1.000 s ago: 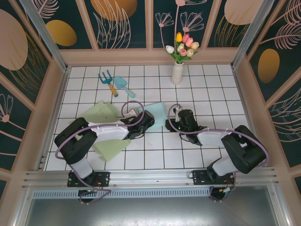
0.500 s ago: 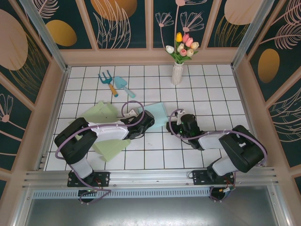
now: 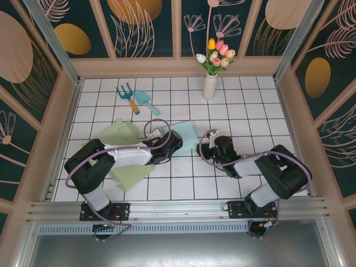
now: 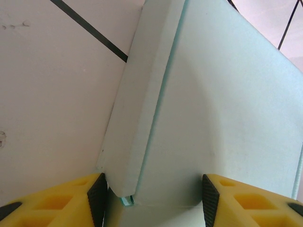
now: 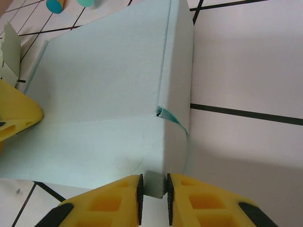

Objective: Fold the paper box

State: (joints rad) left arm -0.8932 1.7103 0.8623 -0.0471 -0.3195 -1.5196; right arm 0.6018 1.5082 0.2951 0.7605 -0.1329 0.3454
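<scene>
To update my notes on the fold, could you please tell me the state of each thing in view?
paper box: partly folded, a side flap bent along its crease.
left gripper: open, straddling a folded edge of the box.
right gripper: shut on the paper box's edge.
green sheets: lying loose, not held.
vase: upright, holding tulips.
fork and trowel: lying flat, untouched.

So from above, the pale blue paper box (image 3: 188,132) sits mid-table (image 3: 267,111) with the left gripper (image 3: 178,141) at its near-left edge and the right gripper (image 3: 202,147) at its right side, green sheets (image 3: 118,133) off left, tulip vase (image 3: 209,86) and garden tools (image 3: 136,99) further back.
</scene>
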